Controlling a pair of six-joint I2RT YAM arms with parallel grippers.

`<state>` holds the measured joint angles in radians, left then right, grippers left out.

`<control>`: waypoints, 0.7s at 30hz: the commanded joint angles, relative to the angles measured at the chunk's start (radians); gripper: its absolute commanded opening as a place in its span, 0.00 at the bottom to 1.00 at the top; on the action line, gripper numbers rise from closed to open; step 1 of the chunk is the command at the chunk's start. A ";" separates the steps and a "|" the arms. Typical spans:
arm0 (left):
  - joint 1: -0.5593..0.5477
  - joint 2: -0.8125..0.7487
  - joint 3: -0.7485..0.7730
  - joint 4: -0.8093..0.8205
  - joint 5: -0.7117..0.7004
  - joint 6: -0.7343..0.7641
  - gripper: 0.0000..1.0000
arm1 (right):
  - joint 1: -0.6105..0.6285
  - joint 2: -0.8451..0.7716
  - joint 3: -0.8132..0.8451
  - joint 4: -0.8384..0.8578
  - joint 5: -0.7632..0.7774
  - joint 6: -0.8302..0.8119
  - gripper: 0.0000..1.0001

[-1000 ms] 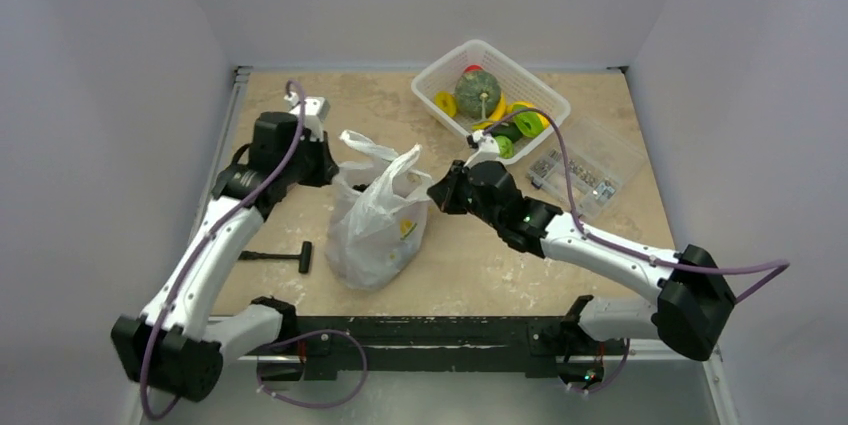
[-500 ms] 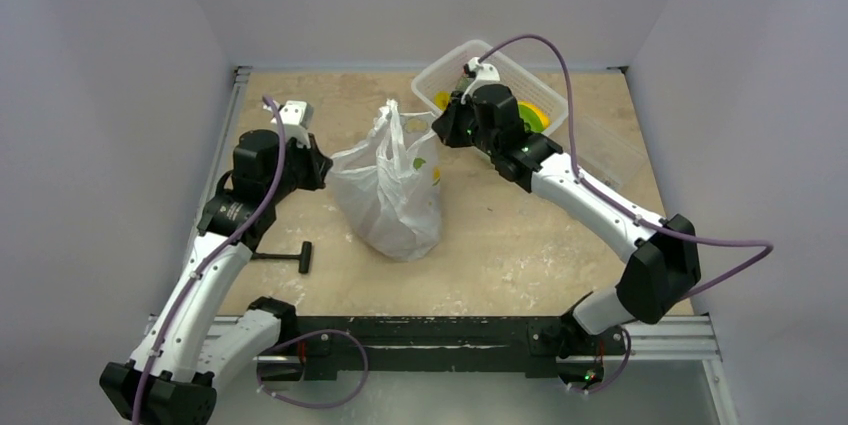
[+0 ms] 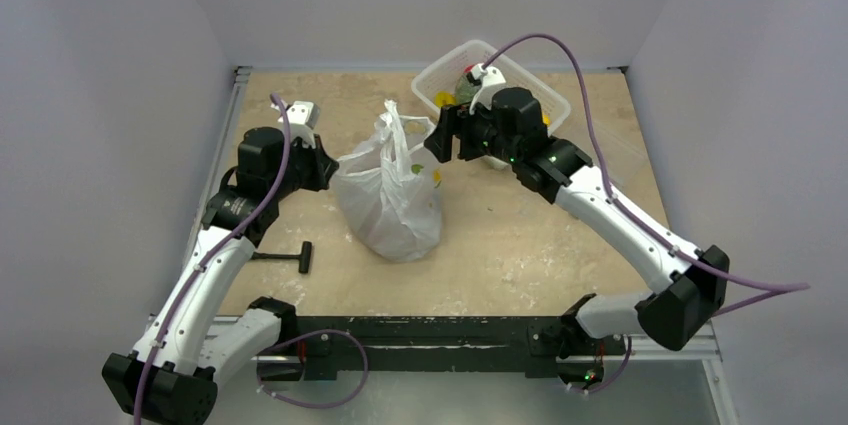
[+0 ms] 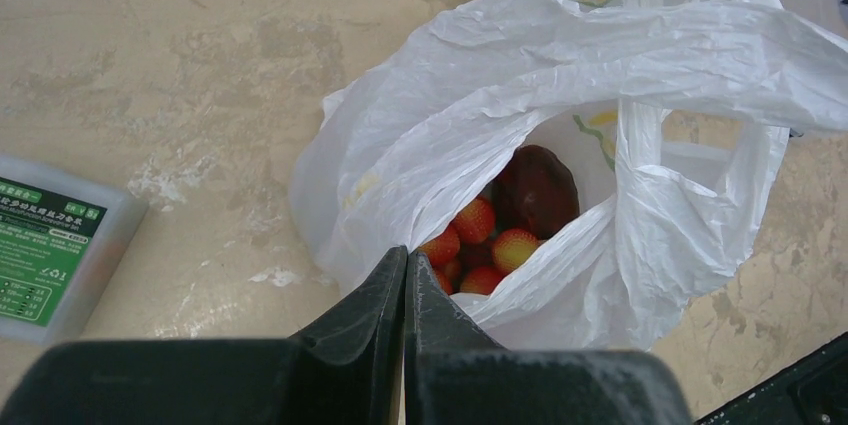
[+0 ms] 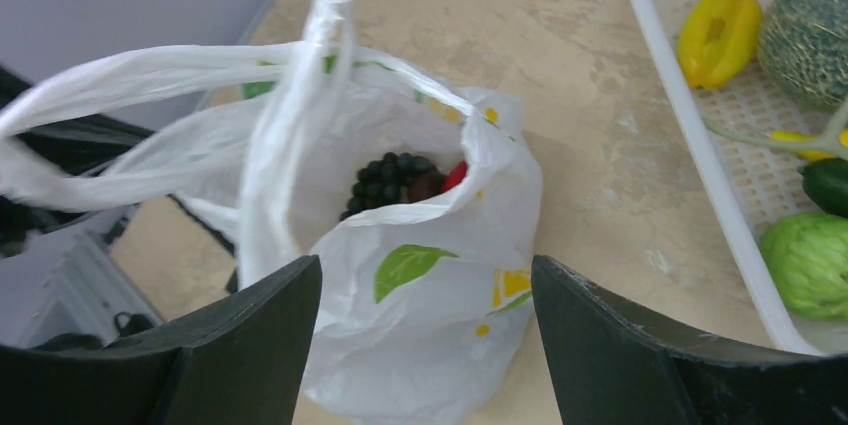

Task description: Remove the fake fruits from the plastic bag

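Note:
The plastic bag point(image 3: 390, 200) stands upright mid-table, white with yellow and green prints, its mouth open. My left gripper point(image 3: 328, 167) is at its left rim; in the left wrist view its fingers point(image 4: 405, 257) are shut, pinching the bag's edge point(image 4: 480, 75). Inside lie the fake fruits: a red-and-yellow berry bunch point(image 4: 480, 245) and a dark red fruit point(image 4: 540, 190). The right wrist view shows a dark grape bunch point(image 5: 390, 180) and a bit of red fruit point(image 5: 455, 175). My right gripper point(image 3: 437, 145) hangs just right of the bag's top, open point(image 5: 425, 265), holding nothing, with the bag point(image 5: 430, 325) below it.
A white lattice basket point(image 3: 535, 85) sits at the back right, with a green squash point(image 5: 810, 35), a yellow piece point(image 5: 718, 33) and a bumpy green fruit point(image 5: 805, 250) in it. A clear box point(image 3: 615, 150) lies beside it. A black T-shaped tool point(image 3: 290, 258) lies front left.
The right arm swung up and back toward the basket, drawing the bag upright and rightward, then its jaws opened and let the handle go. The left gripper stayed shut on the bag's rim.

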<state>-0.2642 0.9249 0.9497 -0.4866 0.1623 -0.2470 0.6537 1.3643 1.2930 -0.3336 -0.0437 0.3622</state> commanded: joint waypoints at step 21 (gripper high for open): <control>0.003 0.026 0.035 0.033 0.085 0.023 0.00 | 0.041 0.238 0.133 0.388 -0.363 0.110 0.46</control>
<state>-0.2642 0.9512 0.9501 -0.4866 0.2161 -0.2417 0.6849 1.5929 1.3598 -0.0364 -0.3691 0.4587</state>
